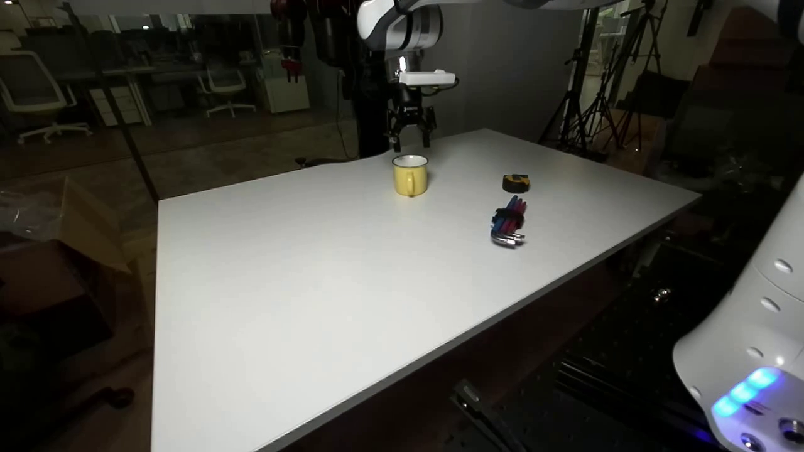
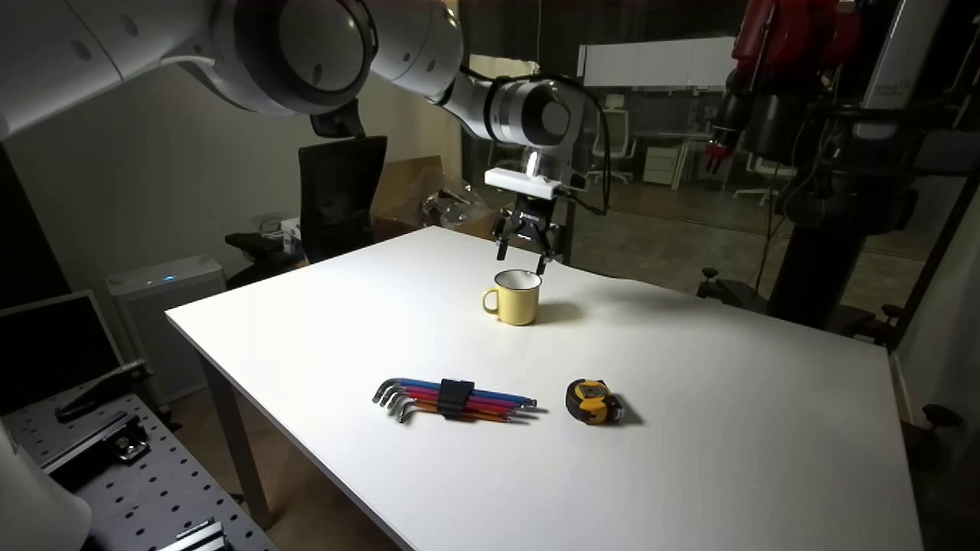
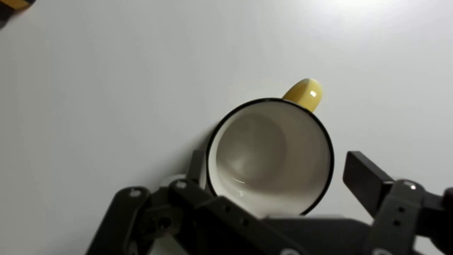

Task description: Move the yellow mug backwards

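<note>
The yellow mug (image 1: 402, 180) stands upright on the white table in both exterior views (image 2: 517, 304). It has a pale inside and a dark rim line. In the wrist view I look down into the mug (image 3: 262, 148), and its handle points up and to the right. My gripper (image 1: 411, 146) is open and above the mug in both exterior views (image 2: 521, 264). In the wrist view the two fingertips of the gripper (image 3: 274, 168) lie on either side of the rim, the left one closer to it. The gripper holds nothing. The mug's near rim is hidden by the gripper body.
A hex key set (image 1: 507, 221) lies on the white table (image 1: 282, 301), also in an exterior view (image 2: 458, 399). A black and yellow tape measure (image 1: 516, 184) sits near it (image 2: 591, 402), at the wrist view's corner (image 3: 14, 5). A red and black robot (image 2: 796, 46) stands beyond the table.
</note>
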